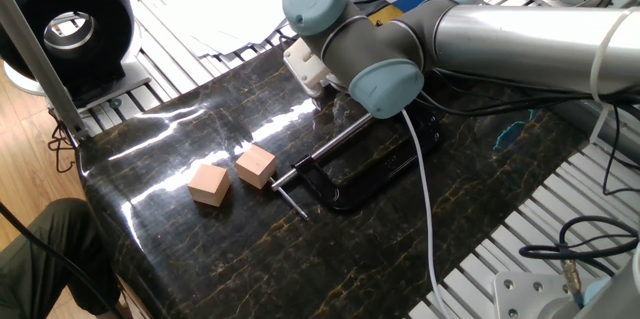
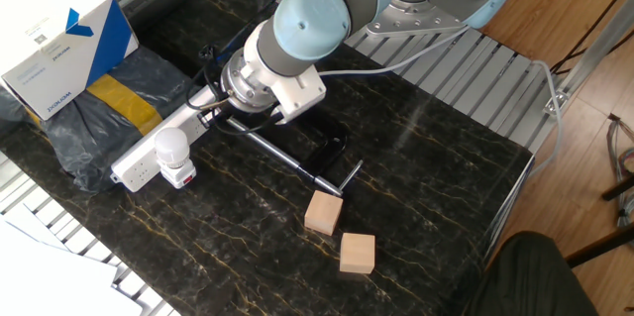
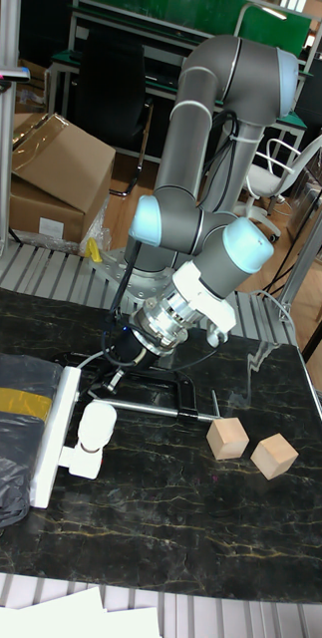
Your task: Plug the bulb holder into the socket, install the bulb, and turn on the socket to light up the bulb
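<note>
Already the bulb (image 2: 170, 142) sits in the bulb holder (image 2: 180, 172); pincer (image 3: 116, 357) state unclear.

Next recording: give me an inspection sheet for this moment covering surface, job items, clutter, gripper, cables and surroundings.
Surface: dark marbled table, glossy.
Job's things: bulb sits in the bulb holder, which is plugged into the socket; bulb looks unlit.
Clutter: black clamp; two wooden cubes near it.
Gripper: gripper low by the socket's end; fingers not visible.
Cables: white cable along the arm.
Surroundings: white and blue box, grey bag, cardboard box.
</note>
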